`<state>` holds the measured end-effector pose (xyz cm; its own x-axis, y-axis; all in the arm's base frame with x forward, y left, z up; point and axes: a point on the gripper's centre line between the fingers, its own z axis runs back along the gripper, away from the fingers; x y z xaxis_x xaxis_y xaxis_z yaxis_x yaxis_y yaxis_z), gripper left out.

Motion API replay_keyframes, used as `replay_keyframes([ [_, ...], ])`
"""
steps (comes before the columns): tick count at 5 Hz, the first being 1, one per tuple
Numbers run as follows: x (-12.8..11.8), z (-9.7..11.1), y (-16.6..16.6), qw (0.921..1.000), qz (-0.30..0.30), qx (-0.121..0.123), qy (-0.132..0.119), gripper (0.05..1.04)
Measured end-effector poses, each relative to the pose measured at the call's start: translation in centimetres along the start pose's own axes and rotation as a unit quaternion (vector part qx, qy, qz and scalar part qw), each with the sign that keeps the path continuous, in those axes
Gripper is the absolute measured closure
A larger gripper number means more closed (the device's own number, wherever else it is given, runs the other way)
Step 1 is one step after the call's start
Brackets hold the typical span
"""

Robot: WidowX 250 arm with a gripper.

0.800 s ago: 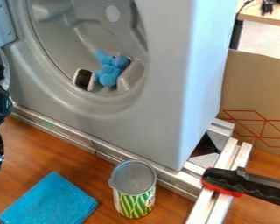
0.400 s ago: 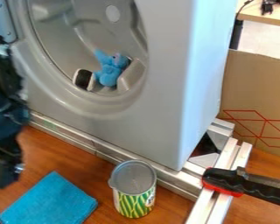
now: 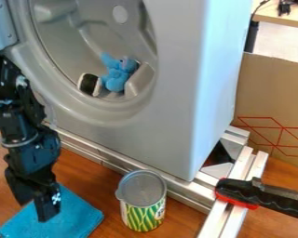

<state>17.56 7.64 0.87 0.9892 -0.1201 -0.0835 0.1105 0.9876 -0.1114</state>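
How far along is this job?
Seemingly early. Already inside the grey drum: a blue toy and a black-and-white item. In hand: nothing; the open claw is over the blue cloth. Left, perhaps: any gripping or lifting, since that cloth lies flat on the table.
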Motion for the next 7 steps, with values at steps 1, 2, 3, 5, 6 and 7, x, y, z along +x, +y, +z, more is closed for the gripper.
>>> replay_keyframes([
  [1,0.0,-1.7,0.2,0.9999,0.002,0.004,0.011,0.083],
  [2,-0.4,-3.2,0.4,0.9993,0.012,-0.001,0.035,0.083],
  [3,0.1,-3.8,0.8,0.9990,0.029,0.002,0.033,0.083],
  [5,0.4,-2.7,8.3,0.9918,0.119,0.044,0.010,0.083],
  [6,1.0,-2.5,11.1,0.9880,0.138,0.068,0.003,0.083],
  [7,1.4,-2.1,12.9,0.9860,0.136,0.096,0.014,0.083],
])
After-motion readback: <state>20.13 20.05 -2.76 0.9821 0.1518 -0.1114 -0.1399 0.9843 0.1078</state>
